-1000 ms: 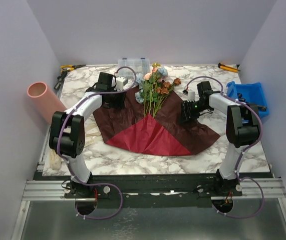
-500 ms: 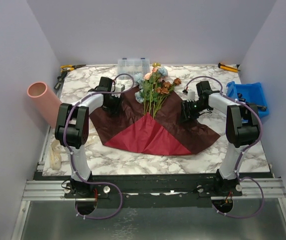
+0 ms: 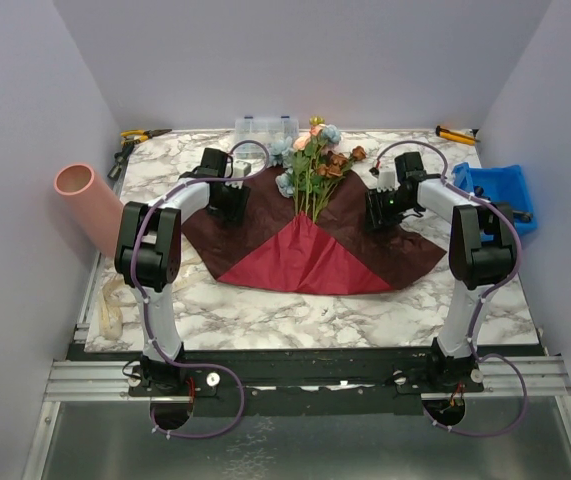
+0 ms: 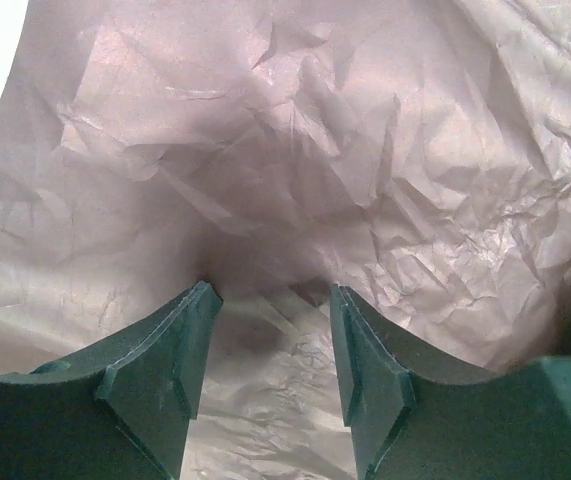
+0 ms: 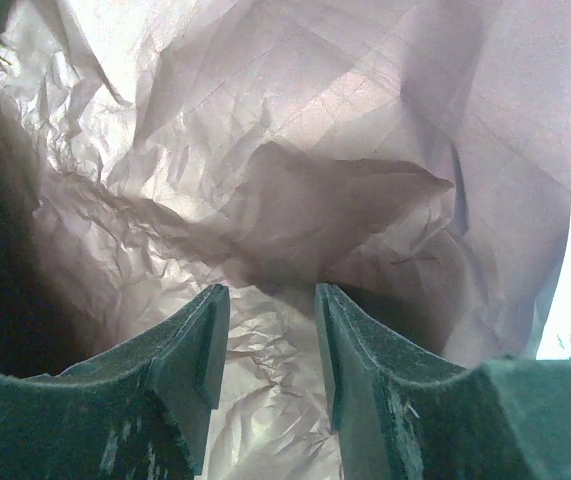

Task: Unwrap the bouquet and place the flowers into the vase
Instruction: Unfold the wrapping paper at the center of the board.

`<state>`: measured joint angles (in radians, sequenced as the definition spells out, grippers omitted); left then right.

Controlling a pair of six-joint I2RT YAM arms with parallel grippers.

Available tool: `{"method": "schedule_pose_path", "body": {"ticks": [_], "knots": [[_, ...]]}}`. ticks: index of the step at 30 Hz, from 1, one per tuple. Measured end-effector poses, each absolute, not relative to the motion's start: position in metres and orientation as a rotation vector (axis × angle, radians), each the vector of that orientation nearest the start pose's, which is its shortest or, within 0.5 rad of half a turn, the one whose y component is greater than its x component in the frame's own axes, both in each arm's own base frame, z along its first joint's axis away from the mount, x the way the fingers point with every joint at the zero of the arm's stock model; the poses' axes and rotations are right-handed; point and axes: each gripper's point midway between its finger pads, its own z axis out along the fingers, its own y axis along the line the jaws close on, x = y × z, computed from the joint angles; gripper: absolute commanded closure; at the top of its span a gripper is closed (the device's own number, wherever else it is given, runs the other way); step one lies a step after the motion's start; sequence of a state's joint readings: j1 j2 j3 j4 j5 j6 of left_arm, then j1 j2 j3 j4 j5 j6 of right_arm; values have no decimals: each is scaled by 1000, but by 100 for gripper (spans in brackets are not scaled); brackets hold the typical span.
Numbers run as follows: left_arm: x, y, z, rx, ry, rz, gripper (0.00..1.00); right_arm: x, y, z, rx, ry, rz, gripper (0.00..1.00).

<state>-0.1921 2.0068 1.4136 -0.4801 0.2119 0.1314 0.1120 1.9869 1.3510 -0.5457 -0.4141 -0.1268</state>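
Vase: the plain salmon-pink tube vase (image 3: 85,197) stands upright at the left edge of the marble-pattern table (image 3: 265,312), its mouth facing up. It is well apart from the blooms and appears parked until the stems are free.
Left gripper: the left gripper (image 3: 227,200) is tips-down on the wrap's left wing. Its fingers (image 4: 180,350) are parted and grasp nothing, with crumpled paper showing in the gap. It is judged to be pinning the wrap flat.
Sheet: the large dark maroon wrapping sheet (image 3: 255,235) lies opened out on the table.
Flowers: the artificial pink, blue and orange flowers (image 3: 315,165) lie on the sheet's far centre, between the grippers. Their long axis runs near to far, with blooms toward the back wall and stem ends toward the arm bases.
Right gripper: the right gripper (image 3: 383,208) is tips-down on the wrap's right wing. Its fingers (image 5: 190,350) are parted and clamp nothing.
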Motion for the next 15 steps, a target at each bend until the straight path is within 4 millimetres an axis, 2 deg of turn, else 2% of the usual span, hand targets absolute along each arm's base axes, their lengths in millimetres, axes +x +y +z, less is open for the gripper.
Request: {"method": "schedule_pose_path", "body": {"ticks": [6, 9, 12, 15], "knots": [[425, -126, 36, 516, 2584, -381, 35, 405, 110, 24, -464, 2639, 544, 51], [421, -138, 53, 546, 2548, -437, 34, 404, 110, 26, -489, 2621, 545, 48], [428, -162, 76, 603, 2478, -476, 35, 399, 109, 30, -507, 2614, 556, 48], [435, -188, 94, 650, 2414, -509, 37, 395, 107, 44, -513, 2595, 551, 49]]}}
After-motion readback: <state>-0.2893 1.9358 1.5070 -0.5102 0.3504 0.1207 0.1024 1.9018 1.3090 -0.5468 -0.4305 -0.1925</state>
